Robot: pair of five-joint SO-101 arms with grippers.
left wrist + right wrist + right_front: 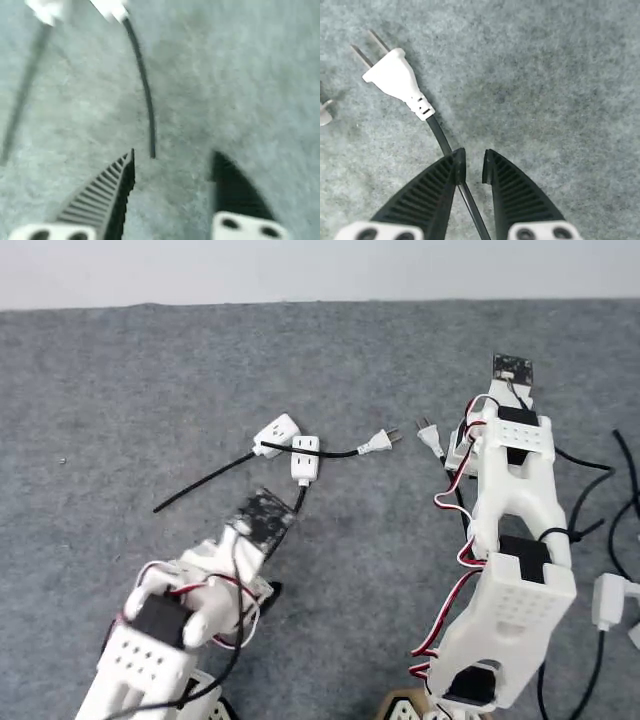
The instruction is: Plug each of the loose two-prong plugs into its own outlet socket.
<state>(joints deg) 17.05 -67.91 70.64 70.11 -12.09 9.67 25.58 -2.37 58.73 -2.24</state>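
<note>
Right tool (472, 157) is held low over the desk (150, 370), fingers nearly together with a narrow gap left between them; nothing is clamped. The first plug (395, 77) is laid flat just ahead of the tool, prongs pointed away from it. Its cord (440, 137) is run back under one fingertip and into the gap. The tool is therefore judged to be lined up along the cord, presumably so the plug body can be taken from behind with the prongs left free for insertion. A grip on the cord alone would likely let the plug swivel; the white body is judged the better hold. Left tool (172, 160) is set with fingers wide apart, empty, aimed at the near socket (305, 457). That socket's short black lead (145, 95) is seen ending just ahead of the gap between the fingers. The wide opening is judged suited to bracing the socket block so it is not pushed across the desk during insertion. The far socket (277, 430) is placed just beyond the near one, almost touching. The second plug (377, 443) is laid between the sockets and the first plug, with the second cord (335, 452) draped over the near socket. Neither plug is seated; the task is judged to be at the first pick-up.
</note>
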